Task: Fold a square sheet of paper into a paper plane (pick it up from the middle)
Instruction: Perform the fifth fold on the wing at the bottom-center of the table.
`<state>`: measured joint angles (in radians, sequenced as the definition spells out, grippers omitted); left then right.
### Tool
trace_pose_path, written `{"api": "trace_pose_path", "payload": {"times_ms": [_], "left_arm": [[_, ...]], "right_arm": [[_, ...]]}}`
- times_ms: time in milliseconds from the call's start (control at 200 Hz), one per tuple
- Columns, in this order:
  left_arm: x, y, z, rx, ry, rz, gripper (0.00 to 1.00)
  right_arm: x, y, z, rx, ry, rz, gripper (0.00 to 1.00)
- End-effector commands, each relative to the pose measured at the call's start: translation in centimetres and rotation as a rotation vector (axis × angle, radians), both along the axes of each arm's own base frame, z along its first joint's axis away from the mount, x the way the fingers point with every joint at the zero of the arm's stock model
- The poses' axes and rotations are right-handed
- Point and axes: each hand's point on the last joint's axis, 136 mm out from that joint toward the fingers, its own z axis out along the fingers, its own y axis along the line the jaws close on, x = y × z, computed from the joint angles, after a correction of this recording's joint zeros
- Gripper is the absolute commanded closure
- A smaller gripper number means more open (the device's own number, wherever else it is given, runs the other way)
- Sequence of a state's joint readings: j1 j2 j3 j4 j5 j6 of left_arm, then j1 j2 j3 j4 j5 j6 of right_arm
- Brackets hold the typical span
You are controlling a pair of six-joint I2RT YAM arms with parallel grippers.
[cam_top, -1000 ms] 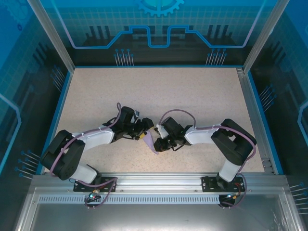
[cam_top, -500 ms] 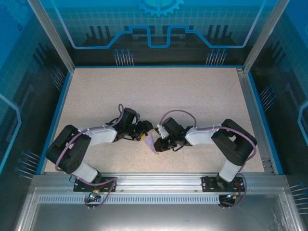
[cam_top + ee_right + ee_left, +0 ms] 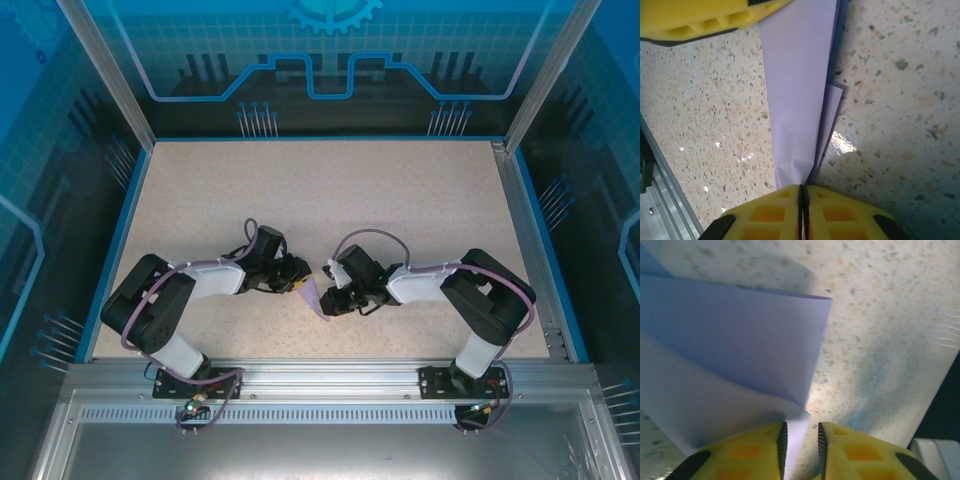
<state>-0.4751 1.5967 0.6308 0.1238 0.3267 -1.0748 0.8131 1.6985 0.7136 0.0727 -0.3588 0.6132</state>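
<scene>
We find the sheet of paper [image 3: 313,297] lying on the table [image 3: 350,190], between the two grippers. It sits close to the table's near edge and about midway between its left and right edges.

The right gripper [image 3: 801,189] has its fingers pressed tight together on the narrow end of the paper, where the layers converge into a wedge. The left gripper [image 3: 801,427] has its fingers a little apart, with a corner of the folded paper lying in the gap. We see a sliver of table between the pads, so we would not call that a firm pinch.

By our reading, the task is partly done. The paper is no longer a flat square. It lies in at least two overlapping layers with a sharp crease, and from the right wrist it looks like a long tapering strip (one inner flap pokes out along its edge).

It is not a plane yet. We cannot make out a clean pointed nose, and no wings are spread from a centre crease. We judge that the later folds and the shaping of the wings are left to do.
</scene>
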Motion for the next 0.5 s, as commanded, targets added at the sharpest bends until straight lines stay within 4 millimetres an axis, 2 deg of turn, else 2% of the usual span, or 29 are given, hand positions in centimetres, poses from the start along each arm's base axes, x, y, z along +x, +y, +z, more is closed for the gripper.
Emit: {"api": "trace_pose_path", "payload": {"times_ms": [0,175,250,495], "left_arm": [[-0.4,1.5,-1.5,0.063,0.056,0.042,0.75],[-1.2,1.9,-2.9,0.078,0.098,0.034,0.77],[-1.3,1.7,-3.0,0.065,0.098,0.030,0.78],[-0.6,0.6,-2.8,-0.006,0.067,0.032,0.82]], "right_arm": [[-1.6,-0.7,-0.4,-0.027,0.031,0.014,0.87],[-1.7,-0.2,0.9,0.014,0.025,0.026,0.82],[-1.7,-0.3,1.3,0.014,0.015,0.029,0.76],[-1.0,-1.4,1.0,-0.041,-0.016,-0.020,0.72]]}}
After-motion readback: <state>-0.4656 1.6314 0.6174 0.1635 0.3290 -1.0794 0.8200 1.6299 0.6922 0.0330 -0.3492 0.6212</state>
